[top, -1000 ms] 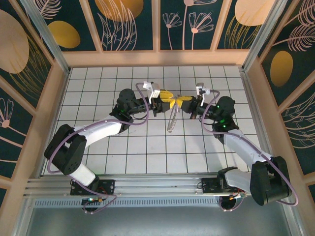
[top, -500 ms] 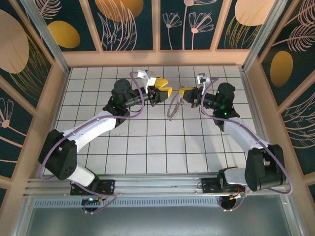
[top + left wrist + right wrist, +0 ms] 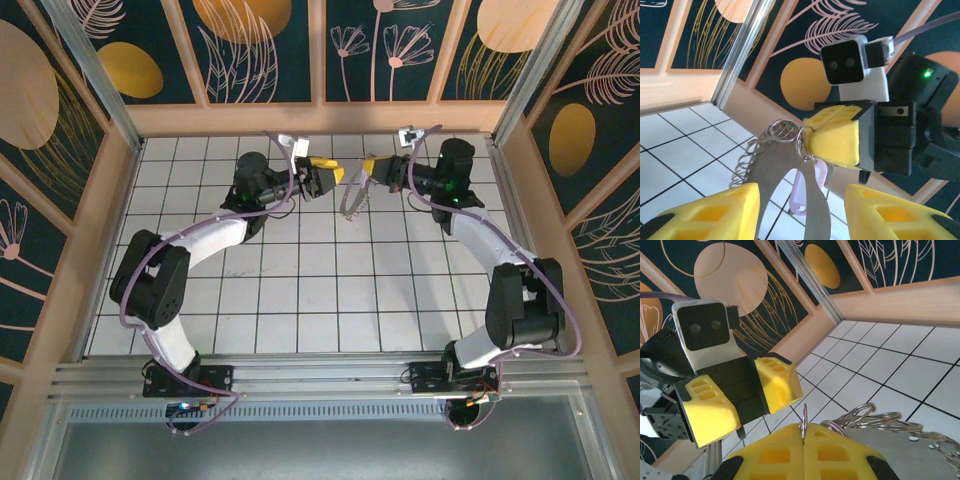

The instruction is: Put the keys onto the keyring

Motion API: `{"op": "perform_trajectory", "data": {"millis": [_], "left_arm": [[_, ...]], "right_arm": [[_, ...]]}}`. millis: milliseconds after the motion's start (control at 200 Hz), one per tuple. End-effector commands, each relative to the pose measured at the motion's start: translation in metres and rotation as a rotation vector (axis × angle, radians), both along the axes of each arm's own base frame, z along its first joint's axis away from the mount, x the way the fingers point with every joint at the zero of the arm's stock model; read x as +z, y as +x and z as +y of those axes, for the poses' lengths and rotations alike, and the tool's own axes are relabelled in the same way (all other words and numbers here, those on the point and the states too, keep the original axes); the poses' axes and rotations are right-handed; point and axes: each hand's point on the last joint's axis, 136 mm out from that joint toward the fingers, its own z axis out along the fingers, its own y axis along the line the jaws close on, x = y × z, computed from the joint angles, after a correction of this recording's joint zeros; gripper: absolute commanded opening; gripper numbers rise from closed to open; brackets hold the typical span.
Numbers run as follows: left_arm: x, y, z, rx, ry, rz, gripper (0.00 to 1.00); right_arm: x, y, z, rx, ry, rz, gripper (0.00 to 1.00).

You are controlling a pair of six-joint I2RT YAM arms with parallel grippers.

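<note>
The keyring point(image 3: 803, 424), a thin metal split ring, is pinched between the yellow pads of my right gripper point(image 3: 803, 434), which is shut on it. In the left wrist view a pale lilac key point(image 3: 809, 194) hangs from that keyring point(image 3: 802, 143) below the right gripper point(image 3: 837, 142). A grey metal plate point(image 3: 771, 172) strung with several wire rings dangles in front of the key. My left gripper point(image 3: 802, 202) is open, its fingers on either side of the plate and apart from it. From above, the left gripper point(image 3: 330, 179) and right gripper point(image 3: 371, 169) face each other over the far tiles.
The white tiled floor point(image 3: 300, 290) is ringed by wooden walls; the back wall point(image 3: 320, 118) lies close behind both grippers. The metal plate point(image 3: 352, 203) hangs between the two arms. Purple cables loop along each arm.
Both grippers have moved toward the back wall and drawn apart. The left jaws have opened and stand off the plate, which now hangs from the right gripper alone.
</note>
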Motion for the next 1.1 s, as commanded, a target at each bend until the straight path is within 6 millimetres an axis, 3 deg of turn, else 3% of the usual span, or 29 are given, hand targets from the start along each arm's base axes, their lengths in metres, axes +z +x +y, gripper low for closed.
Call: {"op": "perform_trajectory", "data": {"millis": [0,375,771,1091], "left_arm": [[0.025,-0.005,0.006,-0.063,-0.113,-0.008,0.48],[-0.006,0.006,0.005,-0.076,-0.120,0.130,0.44],[-0.016,0.021,0.009,-0.078,-0.195,0.187,0.38],[-0.014,0.019,0.007,-0.131,-0.251,0.192,0.38]], "right_arm": [[0.013,0.000,0.003,0.059,0.031,0.009,0.00],[-0.010,0.011,0.029,0.112,0.053,0.100,0.00],[-0.010,0.017,0.040,0.108,0.044,0.119,0.00],[-0.014,0.020,0.046,0.123,0.058,0.131,0.00]]}}
